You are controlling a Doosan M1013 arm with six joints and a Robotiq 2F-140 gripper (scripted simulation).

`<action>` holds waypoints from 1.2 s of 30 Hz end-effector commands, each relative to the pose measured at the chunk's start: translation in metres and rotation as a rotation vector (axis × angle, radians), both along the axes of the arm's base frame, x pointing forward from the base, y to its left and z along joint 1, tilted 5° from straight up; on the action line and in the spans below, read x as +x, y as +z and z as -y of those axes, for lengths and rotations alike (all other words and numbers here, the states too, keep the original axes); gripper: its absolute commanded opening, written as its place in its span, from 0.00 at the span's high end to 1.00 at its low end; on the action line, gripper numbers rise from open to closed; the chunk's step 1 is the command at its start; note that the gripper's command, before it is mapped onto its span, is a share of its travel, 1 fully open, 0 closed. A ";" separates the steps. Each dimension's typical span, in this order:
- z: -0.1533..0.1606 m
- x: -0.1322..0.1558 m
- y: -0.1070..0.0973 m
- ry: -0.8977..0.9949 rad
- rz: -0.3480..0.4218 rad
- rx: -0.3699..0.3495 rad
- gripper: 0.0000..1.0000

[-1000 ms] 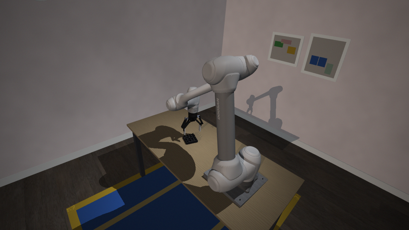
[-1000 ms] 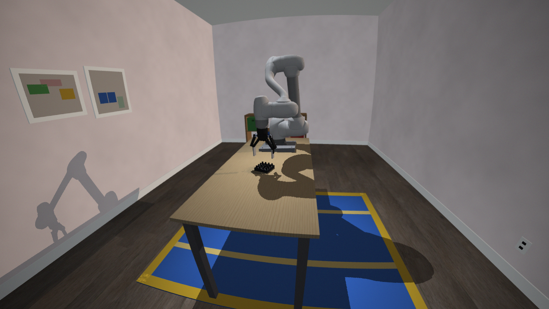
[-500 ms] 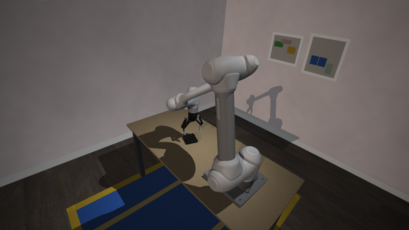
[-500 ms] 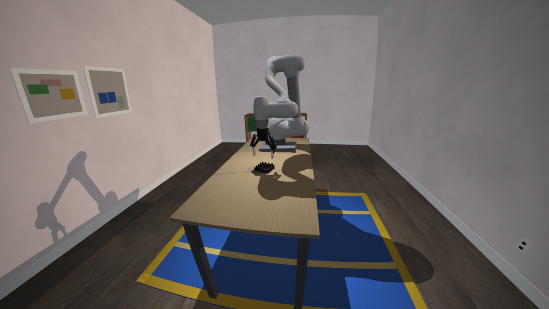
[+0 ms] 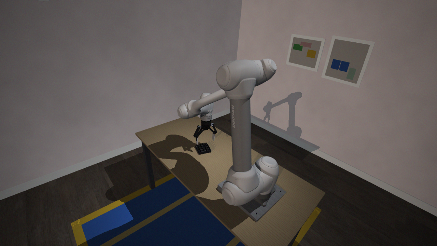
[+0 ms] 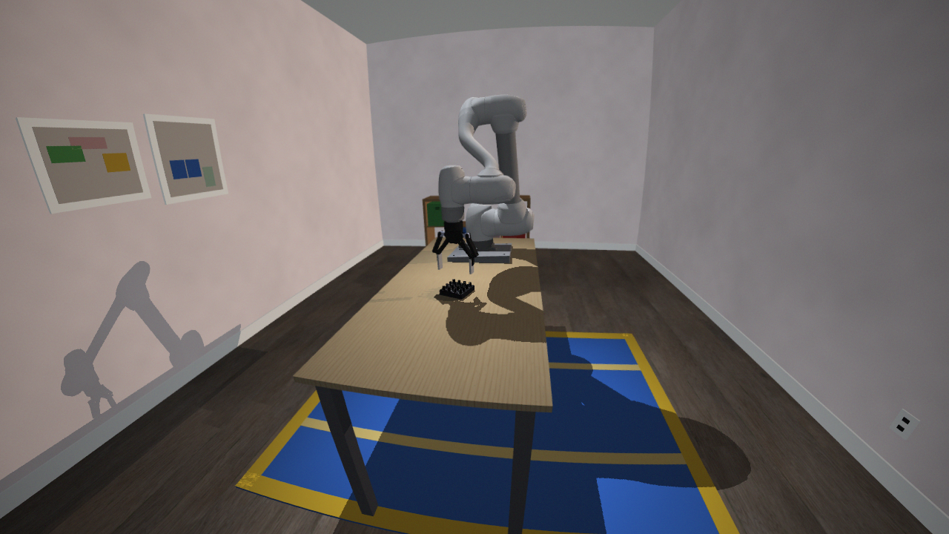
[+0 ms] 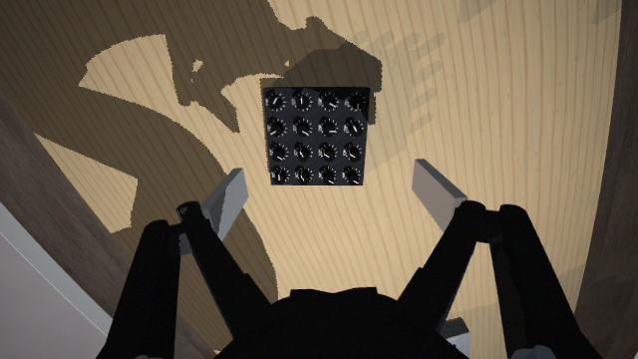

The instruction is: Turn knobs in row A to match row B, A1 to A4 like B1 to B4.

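Sixteen knobs in a four-by-four grid sit on the black knob box (image 7: 317, 136), which stands flat on the wooden table (image 6: 411, 345), partly in the arm's shadow. The gripper (image 7: 329, 185) hangs above the table with its two grey fingers spread as wide as they go and nothing between them. Seen through the wrist camera, the box lies ahead of the fingertips and below them, centred between the two pads but beyond their reach; in the side view the gripper (image 6: 454, 264) hovers well above and a little behind the box (image 6: 456, 288), toward the robot's base. The coming move therefore looks like a forward shift and a descent onto one knob. Which edge row is row A cannot be told, since the socket side and printed names are too small to read.
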State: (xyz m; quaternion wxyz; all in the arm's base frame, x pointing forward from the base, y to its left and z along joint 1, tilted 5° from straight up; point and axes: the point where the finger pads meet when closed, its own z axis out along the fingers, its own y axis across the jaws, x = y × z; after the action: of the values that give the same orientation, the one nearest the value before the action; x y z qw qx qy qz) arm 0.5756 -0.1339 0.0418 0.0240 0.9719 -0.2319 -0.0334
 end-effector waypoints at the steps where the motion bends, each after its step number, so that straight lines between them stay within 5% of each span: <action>1: -0.001 -0.001 0.000 0.000 0.000 0.000 0.00; 36: -0.025 -0.044 0.003 0.000 0.000 -0.001 0.00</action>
State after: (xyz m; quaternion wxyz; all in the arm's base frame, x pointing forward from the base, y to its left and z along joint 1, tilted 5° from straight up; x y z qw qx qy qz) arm 0.5321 -0.1090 0.0444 0.0245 0.9719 -0.2319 -0.0334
